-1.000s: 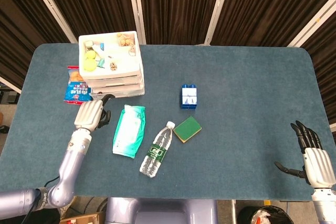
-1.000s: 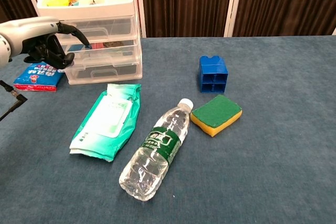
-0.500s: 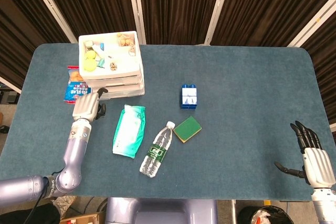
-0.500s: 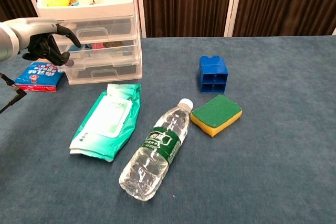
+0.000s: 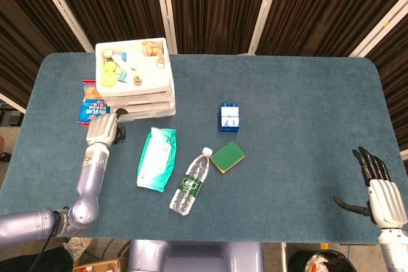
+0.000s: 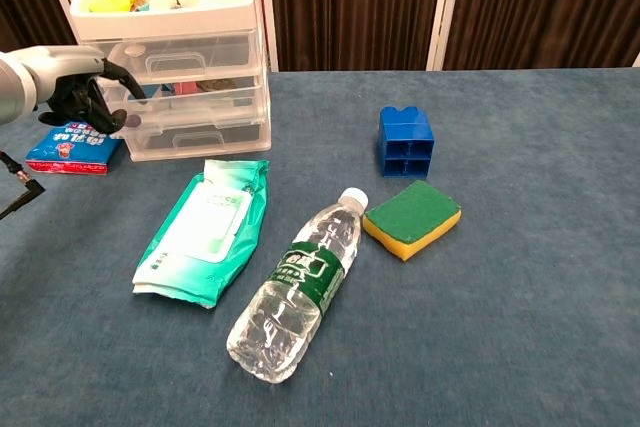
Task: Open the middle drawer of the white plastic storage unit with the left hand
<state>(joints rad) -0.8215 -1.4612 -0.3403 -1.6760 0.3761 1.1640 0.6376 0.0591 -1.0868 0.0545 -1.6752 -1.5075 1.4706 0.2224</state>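
Note:
The white plastic storage unit (image 5: 135, 81) (image 6: 190, 47) stands at the table's far left, with three clear drawers under an open top tray of small items. Its middle drawer (image 6: 195, 97) (image 5: 143, 104) sticks out a little past the others. My left hand (image 5: 105, 130) (image 6: 85, 89) is at the unit's front left corner. Its fingers (image 6: 122, 115) are hooked towards the left end of the drawer fronts with the thumb apart, and it grips nothing. My right hand (image 5: 377, 186) lies open at the table's near right edge, far from everything.
A blue and red snack packet (image 5: 92, 109) (image 6: 70, 145) lies left of the unit, just beside my left hand. In front of the unit lie a green wipes pack (image 6: 205, 229), a water bottle (image 6: 300, 282), a green and yellow sponge (image 6: 412, 217) and a blue block (image 6: 406, 142).
My left hand has moved left and closer to the unit, from in front of the drawers to their left front corner. The drawers and my right hand have not moved.

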